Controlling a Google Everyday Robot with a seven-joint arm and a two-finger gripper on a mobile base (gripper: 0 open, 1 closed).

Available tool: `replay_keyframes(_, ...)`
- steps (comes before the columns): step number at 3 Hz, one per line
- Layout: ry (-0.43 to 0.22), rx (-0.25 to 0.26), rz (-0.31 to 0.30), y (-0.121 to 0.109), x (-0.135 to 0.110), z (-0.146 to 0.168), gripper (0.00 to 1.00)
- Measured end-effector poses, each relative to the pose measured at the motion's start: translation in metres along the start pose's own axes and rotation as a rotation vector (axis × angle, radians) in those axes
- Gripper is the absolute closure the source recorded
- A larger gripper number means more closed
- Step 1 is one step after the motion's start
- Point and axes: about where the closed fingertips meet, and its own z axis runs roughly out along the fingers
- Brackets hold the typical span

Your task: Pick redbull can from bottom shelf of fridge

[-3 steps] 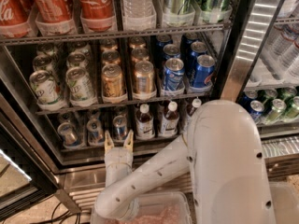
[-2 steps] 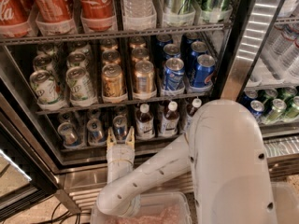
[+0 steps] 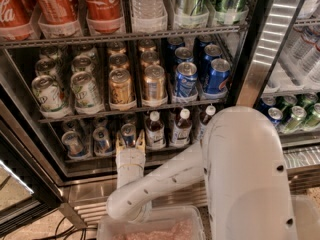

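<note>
The redbull can [image 3: 128, 133] stood at the front of the bottom shelf [image 3: 165, 155] of the fridge [image 3: 250, 74], with capped bottles [image 3: 155, 131] just right of it. The gripper [image 3: 131, 139] sat at the can, jaws spread either side of it and apparently not yet touching. The best approach was to centre on the can's middle, close squarely, and withdraw straight.

The white arm [image 3: 165, 176] extends from the lower right of the frame to lower centre. The gripper [image 3: 130, 145] points upward at centre-left, its fingers spread apart.
</note>
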Motion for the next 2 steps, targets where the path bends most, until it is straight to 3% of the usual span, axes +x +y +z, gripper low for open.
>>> replay_keyframes(1,0.014,-0.003,0.014,-0.0026,0.0042,0.0123,0.35)
replay_keyframes(2,0.014,-0.003,0.014,-0.0026,0.0042,0.0123,0.54)
